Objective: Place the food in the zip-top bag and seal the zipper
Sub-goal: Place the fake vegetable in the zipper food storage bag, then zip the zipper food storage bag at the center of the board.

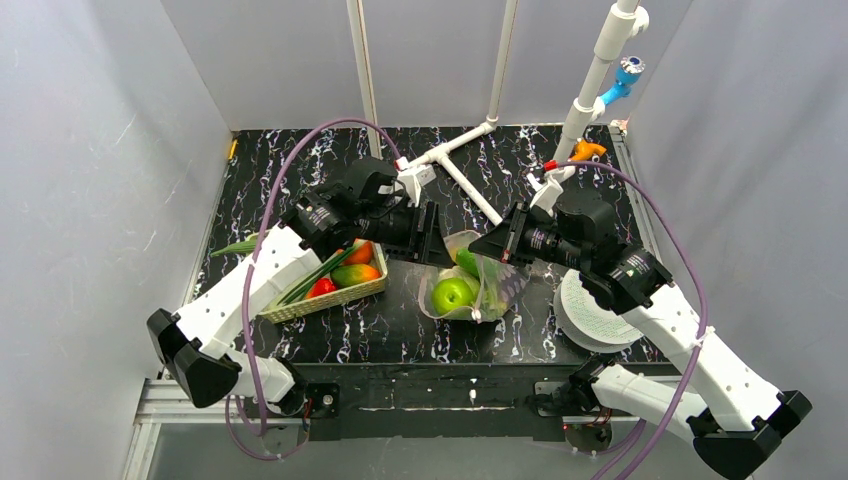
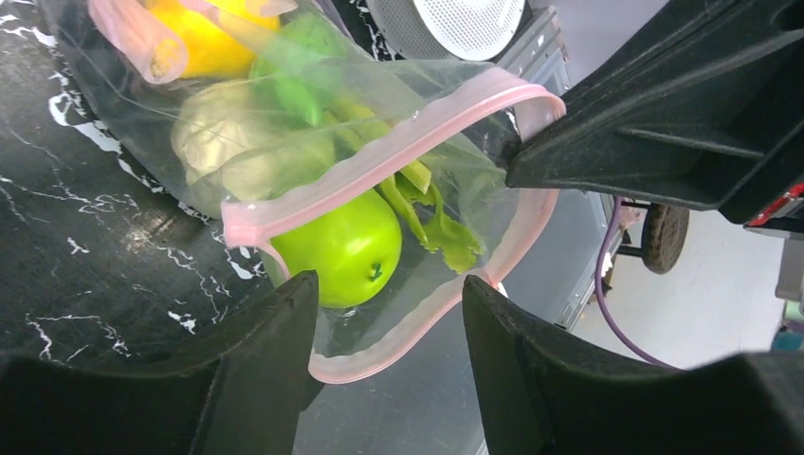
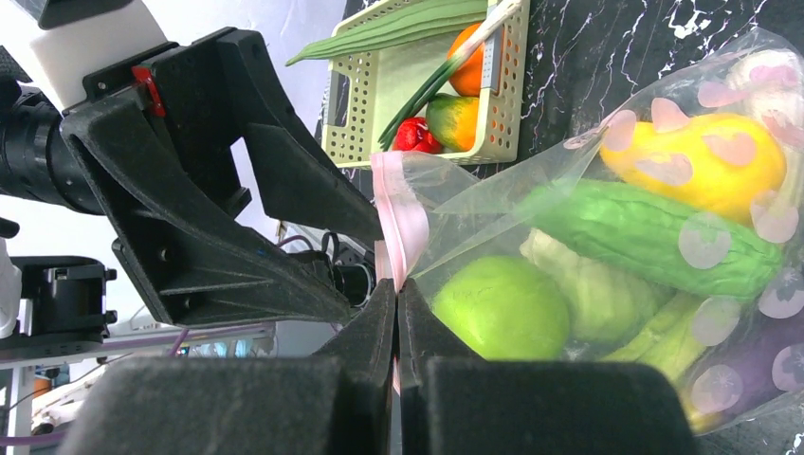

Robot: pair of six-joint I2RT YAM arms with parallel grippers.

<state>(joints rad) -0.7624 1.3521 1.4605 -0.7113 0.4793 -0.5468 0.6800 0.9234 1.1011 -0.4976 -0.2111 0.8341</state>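
Note:
The clear zip-top bag (image 1: 470,290) lies mid-table, its mouth gaping towards the table's near edge. It holds a green apple (image 2: 346,246), a yellow piece (image 2: 204,43), leafy green stalks (image 2: 446,237) and a bumpy green vegetable (image 3: 645,232). The pink zipper (image 2: 379,166) is open along most of its length. My right gripper (image 3: 397,289) is shut on one end of the zipper (image 3: 398,213), beside the apple (image 3: 502,308). My left gripper (image 2: 389,308) is open, its fingers either side of the lower zipper lip, holding nothing. From above, both grippers (image 1: 437,240) (image 1: 482,248) meet over the bag.
A tan basket (image 1: 300,308) left of the bag holds a red piece (image 1: 322,287), an orange-green piece (image 1: 355,275), an orange piece and long green stalks. A white perforated disc (image 1: 590,310) lies at the right. A white pipe frame (image 1: 460,170) stands behind.

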